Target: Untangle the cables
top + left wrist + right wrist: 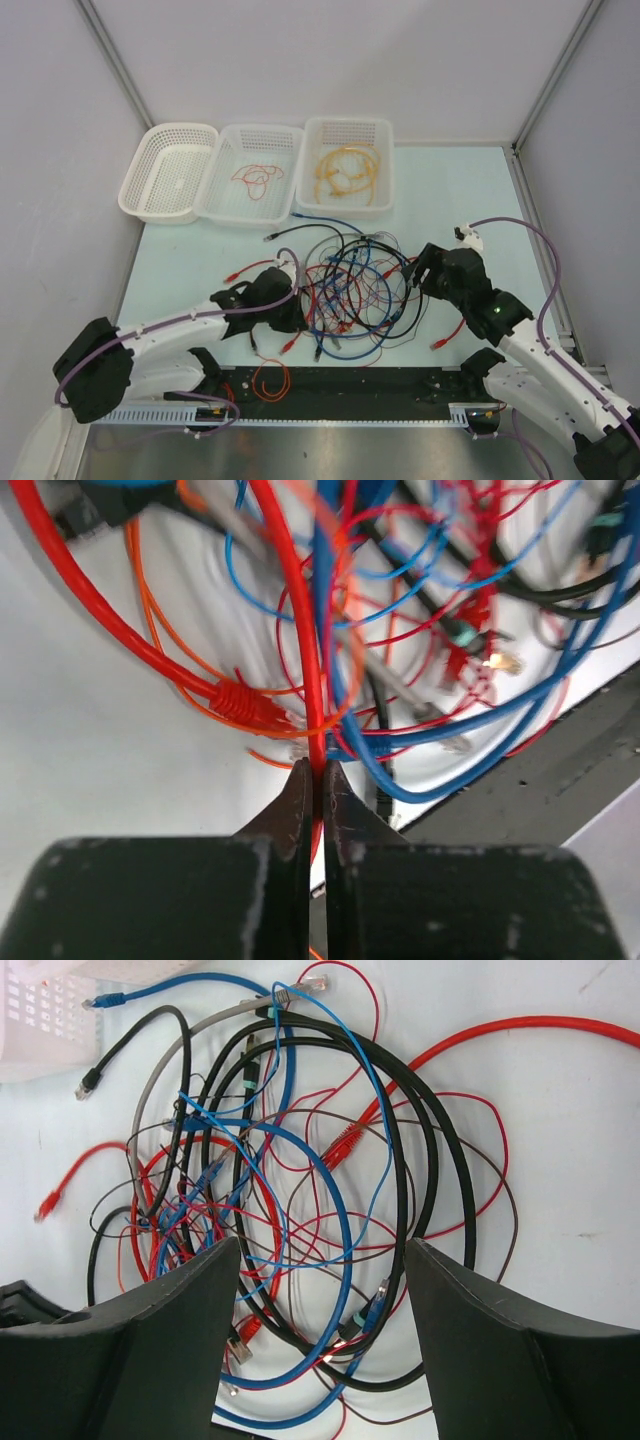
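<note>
Top view: the cables (350, 295) lie in one tangled heap at the middle of the table (200, 260), with red, blue and black strands looped through one another. The left gripper (296, 312) is at the heap's left edge and the right gripper (420, 272) is at its right edge. Three white baskets (170, 185) stand in a row at the far side. The middle one holds a thin red wire (255, 180) and the right one a yellow cable (345, 172). A small orange loop (270, 382) lies apart from the heap, by the near edge. Left wrist view: the jaws are together, clamped on a red cable (300, 630) that runs up from between the tips into blue and orange strands. Right wrist view: the jaws stand wide apart above the heap, gripping nothing. Black loops (400, 1150) and a blue cable (340, 1210) lie on the table in the gap between them.
</note>
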{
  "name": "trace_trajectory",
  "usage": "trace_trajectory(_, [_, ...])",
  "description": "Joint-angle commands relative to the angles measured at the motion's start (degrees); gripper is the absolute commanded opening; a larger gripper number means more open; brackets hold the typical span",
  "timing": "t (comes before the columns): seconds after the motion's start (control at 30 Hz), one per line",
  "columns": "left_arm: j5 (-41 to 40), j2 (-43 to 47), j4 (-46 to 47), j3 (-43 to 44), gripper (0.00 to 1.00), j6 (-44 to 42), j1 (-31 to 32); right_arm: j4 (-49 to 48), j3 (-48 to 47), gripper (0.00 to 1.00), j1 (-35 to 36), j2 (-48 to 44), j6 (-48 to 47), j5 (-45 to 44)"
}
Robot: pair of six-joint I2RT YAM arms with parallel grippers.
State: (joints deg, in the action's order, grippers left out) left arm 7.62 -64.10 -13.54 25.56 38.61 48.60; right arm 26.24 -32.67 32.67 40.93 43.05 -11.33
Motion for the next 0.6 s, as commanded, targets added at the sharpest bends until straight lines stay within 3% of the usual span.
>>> trace_trajectory(0.0, [-6.03,7.57,-6.75,9.39,0.00,-7.12,0.27,-0.22,0.23,0.72,0.47,-0.94,0.55,-1.24])
trace_trajectory(0.13, [-7.44,11.88,-14.91,18.69,0.00,-14.16,0.18,-0.92,0.23,0.71,0.56,-0.67,0.55,-0.88])
trace_trajectory(0.37, [-8.06,9.52,-23.10,35.77,0.00,-22.17,0.18,-1.19,0.15,0.72,0.91,-1.11,0.55,-0.71])
trace_trajectory(0.57, [4.58,10.83,-17.94,40.27,0.00,-20.87,0.18,-2.85,0.23,0.71,1.08,-3.92,-0.68,0.78])
